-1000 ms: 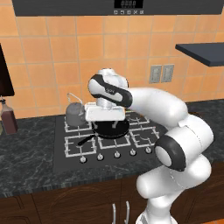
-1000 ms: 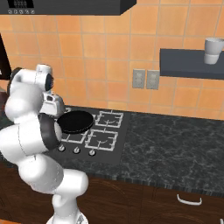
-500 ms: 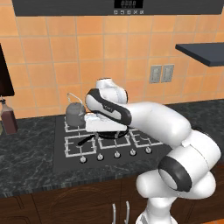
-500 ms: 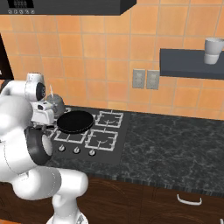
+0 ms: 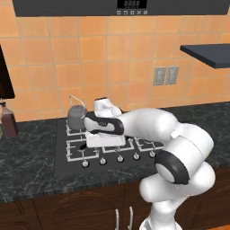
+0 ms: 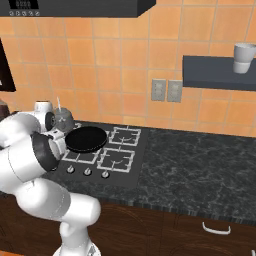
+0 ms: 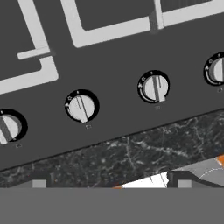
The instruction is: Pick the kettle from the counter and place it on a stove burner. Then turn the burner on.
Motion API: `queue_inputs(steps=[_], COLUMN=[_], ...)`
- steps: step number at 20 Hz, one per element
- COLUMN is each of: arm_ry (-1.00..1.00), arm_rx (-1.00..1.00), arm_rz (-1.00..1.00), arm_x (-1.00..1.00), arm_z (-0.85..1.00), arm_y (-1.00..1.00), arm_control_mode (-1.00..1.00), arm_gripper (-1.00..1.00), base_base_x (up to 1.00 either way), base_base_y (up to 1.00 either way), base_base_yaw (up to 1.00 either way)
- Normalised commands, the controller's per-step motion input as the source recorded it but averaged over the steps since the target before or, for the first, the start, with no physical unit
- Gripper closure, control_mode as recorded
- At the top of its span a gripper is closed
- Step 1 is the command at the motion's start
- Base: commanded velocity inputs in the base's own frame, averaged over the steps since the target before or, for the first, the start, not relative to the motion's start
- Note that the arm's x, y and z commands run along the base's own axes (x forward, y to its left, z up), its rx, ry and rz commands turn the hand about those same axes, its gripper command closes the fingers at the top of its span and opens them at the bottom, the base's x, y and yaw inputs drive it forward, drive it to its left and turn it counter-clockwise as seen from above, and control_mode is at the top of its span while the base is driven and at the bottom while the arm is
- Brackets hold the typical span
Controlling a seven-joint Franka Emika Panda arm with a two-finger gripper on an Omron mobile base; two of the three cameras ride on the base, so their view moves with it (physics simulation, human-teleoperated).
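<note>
With the kettle on its stove burner, I've swung down toward the knobs, jaws spread and holding nothing.

Little can be read here. The dark panel above the cooktop, at the top of the left base view, carries a small digital display with pale digits, too small and blurred to make out; the same display appears at the top left of the right base view, equally unreadable. In the hand view, each stove knob has tiny white marks around its dial ring, too fine to decipher.
</note>
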Motion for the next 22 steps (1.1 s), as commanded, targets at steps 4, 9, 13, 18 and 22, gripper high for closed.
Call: queue_inputs(steps=[4, 9, 13, 18, 22], arm_ry=[0.0, 0.0, 0.0, 0.01, 0.0], arm_rx=[-0.04, 0.0, 0.0, 0.0, 0.0], arm_rz=[0.0, 0.0, 0.0, 0.0, 0.0], arm_x=[0.18, 0.0, 0.0, 0.0, 0.06], arm_z=[-0.53, -0.31, -0.22, -0.14, -0.4], arm_y=[0.08, 0.0, 0.0, 0.0, 0.0], arm_control_mode=[-1.0, -1.0, -1.0, -1.0, -1.0], arm_gripper=[-1.0, -1.0, -1.0, -1.0, -1.0], base_base_x=[0.0, 0.0, 0.0, 0.0, 0.0], base_base_y=[0.0, 0.0, 0.0, 0.0, 0.0], base_base_yaw=[0.0, 0.0, 0.0, 0.0, 0.0])
